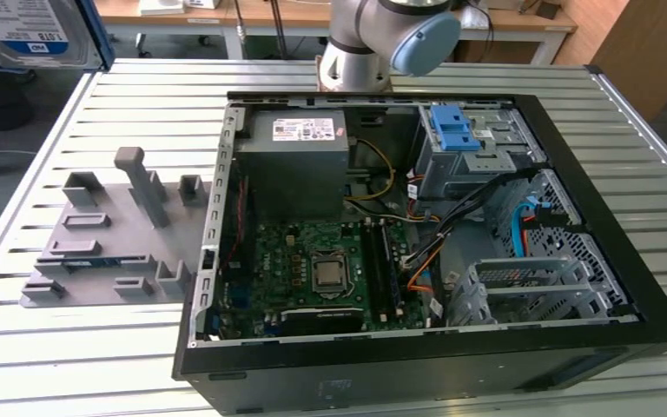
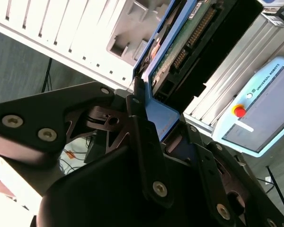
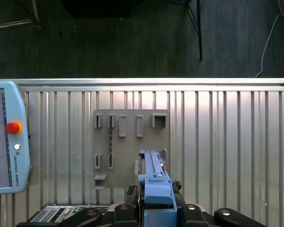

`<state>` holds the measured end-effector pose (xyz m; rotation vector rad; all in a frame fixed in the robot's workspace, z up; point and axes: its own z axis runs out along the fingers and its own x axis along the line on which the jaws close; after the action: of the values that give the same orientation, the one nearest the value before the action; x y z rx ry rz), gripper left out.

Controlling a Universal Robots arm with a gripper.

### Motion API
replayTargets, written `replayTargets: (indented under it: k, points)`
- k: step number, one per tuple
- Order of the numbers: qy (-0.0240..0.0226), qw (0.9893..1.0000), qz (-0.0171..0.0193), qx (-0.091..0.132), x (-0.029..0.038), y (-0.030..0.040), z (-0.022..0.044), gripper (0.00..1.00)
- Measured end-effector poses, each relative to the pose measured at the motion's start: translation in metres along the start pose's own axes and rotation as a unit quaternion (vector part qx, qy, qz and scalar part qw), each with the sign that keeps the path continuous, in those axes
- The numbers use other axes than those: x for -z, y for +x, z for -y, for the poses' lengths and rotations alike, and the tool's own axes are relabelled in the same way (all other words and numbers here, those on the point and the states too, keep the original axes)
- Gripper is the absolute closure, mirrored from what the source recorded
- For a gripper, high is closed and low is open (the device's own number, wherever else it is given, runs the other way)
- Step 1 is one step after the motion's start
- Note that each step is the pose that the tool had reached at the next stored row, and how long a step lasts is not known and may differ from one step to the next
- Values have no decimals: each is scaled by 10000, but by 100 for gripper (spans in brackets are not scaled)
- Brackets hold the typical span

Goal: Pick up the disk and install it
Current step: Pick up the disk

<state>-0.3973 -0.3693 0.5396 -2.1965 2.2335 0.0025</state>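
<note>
- While clamped in the gripper, disk up in air, not yet in case; green circuit side and connector row turned toward camera in the second wrist view.
- Blue bracket along disk edge; black fingers pressed on this bracket from two sides, so closed firmly on disk.
- In the first wrist view, disk seen edge-on, bracket end nearest to gripper; grey fixture behind it, flat on slatted table.
- In the exterior view, disk at upper corner on the exterior view's left, close to camera and partly cut by picture edge, white-and-blue label side showing; well apart from case.
- Fixture on table, just beside case wall on the exterior view's left; several upright posts and slots on it.
- Case open on top, lying on its side in middle of table.
- Inside case: green board in lower middle; grey power supply with white sticker beyond it; metal cage toward the exterior view's right, blue latch on top of cage; bundle of cables between power supply and cage.
- Arm rising behind case at far edge of table, grey with pale blue joint cap.
- Pendant with red button at table side in the first wrist view; same pendant beyond disk in the second wrist view.
</note>
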Motion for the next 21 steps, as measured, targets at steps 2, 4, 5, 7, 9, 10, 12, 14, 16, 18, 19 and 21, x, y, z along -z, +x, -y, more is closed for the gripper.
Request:
replayTargets:
  k: [2,4,5,7,9,10,12,14,16,18,19,21]
  points:
    - [8,10000,25,0,-10,39,1,63]
    - [7,10000,91,0,-17,68,5,63]
    - [7,9999,113,0,-20,84,10,63]
    - [8,9999,116,-1,-25,108,45,63]
    - [7,9999,115,0,-28,121,101,63]
    - [7,9999,113,0,-29,122,143,63]
    - [7,9999,109,0,-33,126,227,63]
    - [7,9999,108,0,-35,127,296,63]
    - [7,9999,108,-1,-37,129,350,63]
    - [7,9999,108,0,-37,131,400,63]
    - [7,9999,108,0,-38,132,427,63]
    - [7,9999,108,0,-40,133,487,63]
